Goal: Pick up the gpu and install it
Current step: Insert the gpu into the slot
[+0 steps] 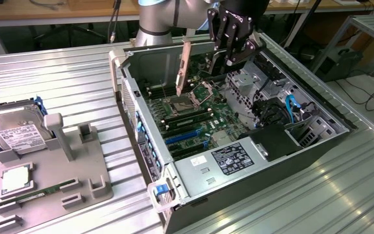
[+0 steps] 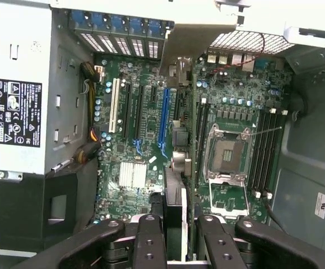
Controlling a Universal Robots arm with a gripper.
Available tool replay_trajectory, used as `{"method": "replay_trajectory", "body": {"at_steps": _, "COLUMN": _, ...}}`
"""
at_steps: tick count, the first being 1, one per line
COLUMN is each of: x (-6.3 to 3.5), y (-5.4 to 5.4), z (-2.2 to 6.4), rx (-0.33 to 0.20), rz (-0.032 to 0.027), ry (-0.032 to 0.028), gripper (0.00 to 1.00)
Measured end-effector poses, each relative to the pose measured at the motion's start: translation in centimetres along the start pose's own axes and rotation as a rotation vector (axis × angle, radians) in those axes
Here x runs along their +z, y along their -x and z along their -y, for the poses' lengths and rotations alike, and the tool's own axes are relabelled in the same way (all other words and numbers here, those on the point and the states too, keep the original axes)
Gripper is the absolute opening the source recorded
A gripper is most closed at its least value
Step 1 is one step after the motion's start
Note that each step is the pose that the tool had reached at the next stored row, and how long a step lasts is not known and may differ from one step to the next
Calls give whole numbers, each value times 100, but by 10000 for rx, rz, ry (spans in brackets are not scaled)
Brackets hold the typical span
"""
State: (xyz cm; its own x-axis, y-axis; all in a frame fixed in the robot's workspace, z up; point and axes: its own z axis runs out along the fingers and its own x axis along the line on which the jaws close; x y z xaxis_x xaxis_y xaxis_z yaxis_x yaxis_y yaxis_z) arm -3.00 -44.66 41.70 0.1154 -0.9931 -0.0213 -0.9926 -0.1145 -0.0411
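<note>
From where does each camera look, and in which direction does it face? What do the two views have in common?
Exterior view: off the arm, high up, facing obliquely down at the open computer case on the ribbed table; the arm and its hand show, gripping the gpu.
Wrist view: on the wrist, facing along the hand into the case at the motherboard; two fingers show, closed on the gpu.
Both share: the hand, the gpu, the motherboard.
</note>
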Motion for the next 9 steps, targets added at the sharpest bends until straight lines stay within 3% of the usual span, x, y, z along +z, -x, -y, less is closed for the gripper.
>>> {"method": "replay_trajectory", "body": {"at_steps": 9, "x": 26, "y": 0, "z": -7, "rx": 2, "rz": -1, "ry": -6, "gripper": 28}}
